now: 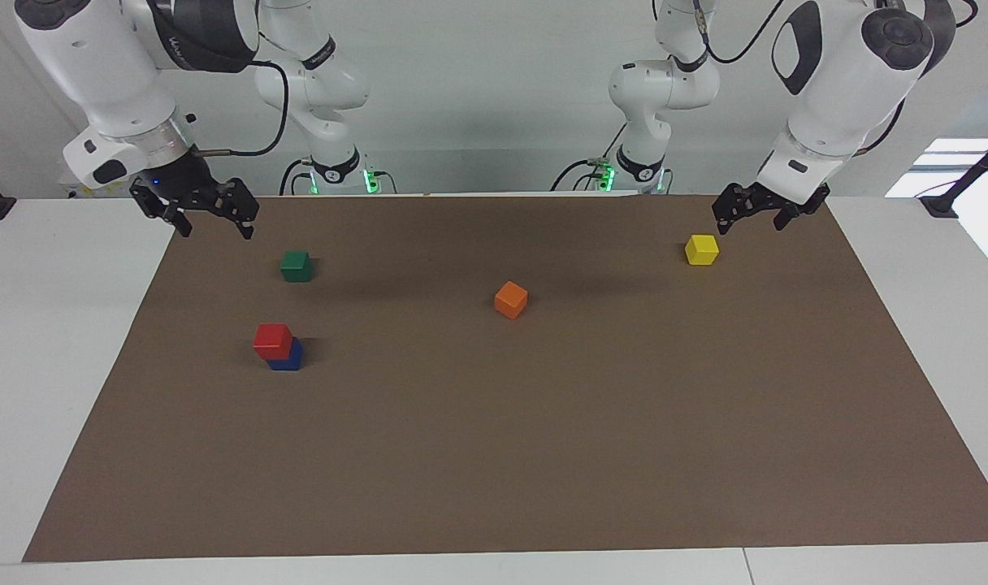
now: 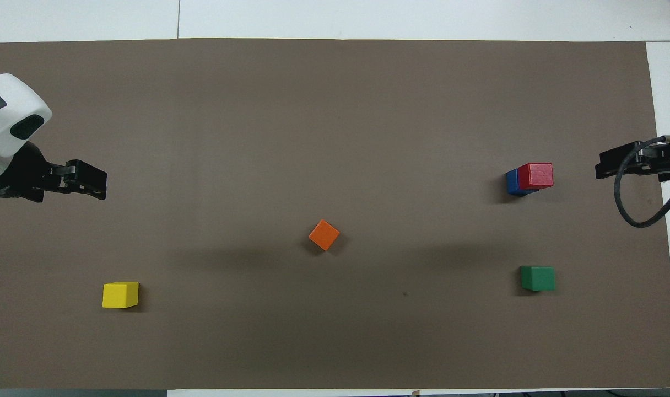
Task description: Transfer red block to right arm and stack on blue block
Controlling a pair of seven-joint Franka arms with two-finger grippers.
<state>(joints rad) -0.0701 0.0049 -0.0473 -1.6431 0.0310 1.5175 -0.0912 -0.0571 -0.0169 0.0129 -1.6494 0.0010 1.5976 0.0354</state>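
The red block (image 1: 272,340) (image 2: 535,175) sits on top of the blue block (image 1: 288,358) (image 2: 511,182), slightly offset, toward the right arm's end of the brown mat. My right gripper (image 1: 216,231) (image 2: 611,163) hangs open and empty above the mat's edge at that end, well apart from the stack. My left gripper (image 1: 750,227) (image 2: 87,180) waits open and empty above the mat's edge at the left arm's end, well apart from the yellow block.
A green block (image 1: 296,266) (image 2: 538,278) lies nearer to the robots than the stack. An orange block (image 1: 511,300) (image 2: 324,235) rests mid-mat. A yellow block (image 1: 702,249) (image 2: 120,294) lies toward the left arm's end. The brown mat (image 1: 543,455) covers most of the table.
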